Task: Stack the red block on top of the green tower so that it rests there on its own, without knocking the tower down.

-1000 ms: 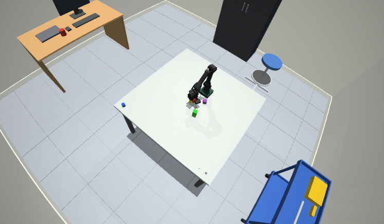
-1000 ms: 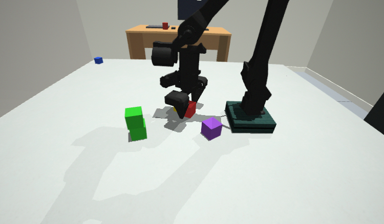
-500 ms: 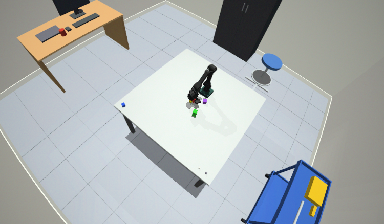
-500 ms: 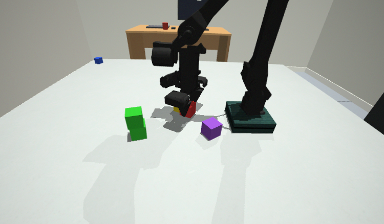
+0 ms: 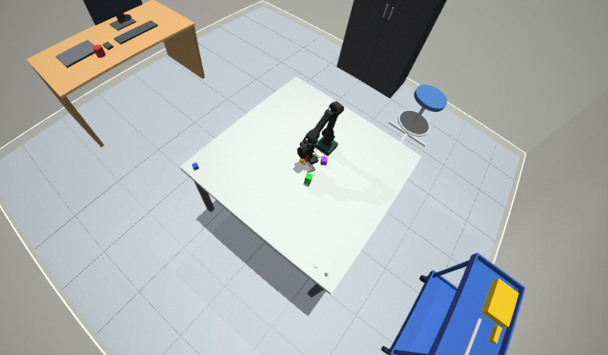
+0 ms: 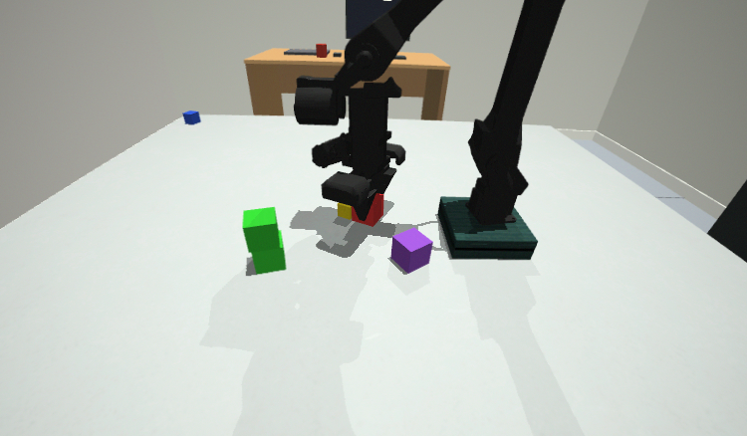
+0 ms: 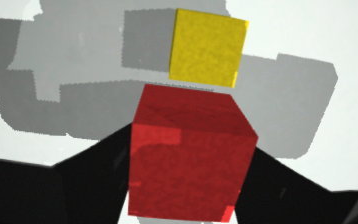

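Two black fingers clamped on opposite sides of the red block point(image 7: 188, 160), grasping it tight, one pressing in from each side in the wrist view. Block sitting right between them, down low on the white surface point(image 6: 148, 335), can't really tell from any view whether it's lifted off or touching down. From the exterior view, only a red corner point(image 6: 372, 210) poking out under the fingers, rest hidden by the black gripper body.

Just past the fingertips, on the far side of the red block: a yellow block point(image 7: 207, 47), touching or nearly touching the red one's top edge in the wrist view, hard to call which. Same yellow block point(image 6: 344, 210) peeking out beside the red in the exterior view.

Off to one side of the fingers, near but clearly apart: the green tower point(image 6: 263, 240), two green blocks stacked, upright, top one sitting a bit skewed on the bottom one. On the other side of the fingers, near the arm's dark green base point(image 6: 487, 230), a purple block point(image 6: 411, 249), loose on the surface, not touching anything.

Well away from the fingers, out by the surface's far corner, a small blue block point(image 6: 191, 116).

Top view too small for anything on the grip, just the arm point(image 5: 322, 127) folded down over the cluster of blocks.
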### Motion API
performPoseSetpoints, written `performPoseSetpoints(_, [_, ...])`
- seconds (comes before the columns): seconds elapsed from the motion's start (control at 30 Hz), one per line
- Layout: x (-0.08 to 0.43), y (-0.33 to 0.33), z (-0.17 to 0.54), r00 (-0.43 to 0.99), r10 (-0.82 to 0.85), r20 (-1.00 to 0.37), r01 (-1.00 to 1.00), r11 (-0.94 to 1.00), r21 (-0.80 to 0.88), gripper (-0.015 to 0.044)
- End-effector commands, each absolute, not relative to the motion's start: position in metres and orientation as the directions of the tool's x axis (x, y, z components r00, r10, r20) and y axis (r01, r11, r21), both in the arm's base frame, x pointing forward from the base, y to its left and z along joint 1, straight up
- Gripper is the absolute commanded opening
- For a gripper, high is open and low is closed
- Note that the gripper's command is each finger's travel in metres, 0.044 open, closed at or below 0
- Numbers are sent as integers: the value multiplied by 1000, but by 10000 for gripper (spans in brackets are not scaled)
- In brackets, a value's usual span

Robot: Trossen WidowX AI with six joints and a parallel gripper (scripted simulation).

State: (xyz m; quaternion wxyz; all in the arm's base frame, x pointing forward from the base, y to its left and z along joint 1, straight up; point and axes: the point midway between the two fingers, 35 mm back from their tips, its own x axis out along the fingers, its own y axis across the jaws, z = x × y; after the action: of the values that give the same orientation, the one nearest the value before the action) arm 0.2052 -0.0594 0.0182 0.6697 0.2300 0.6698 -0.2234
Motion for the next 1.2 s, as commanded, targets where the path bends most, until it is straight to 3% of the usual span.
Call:
performPoseSetpoints(0.0, [208,-61,37,23,0,-1000,606,795,14,0])
performPoseSetpoints(0.6, [206,-60,124,23,0,-1000,606,795,14,0])
performPoseSetpoints(0.9, [207,-60,127,23,0,-1000,606,795,14,0])
performPoseSetpoints(1.17, [241,-52,136,26,1,-1000,606,795,16,0])
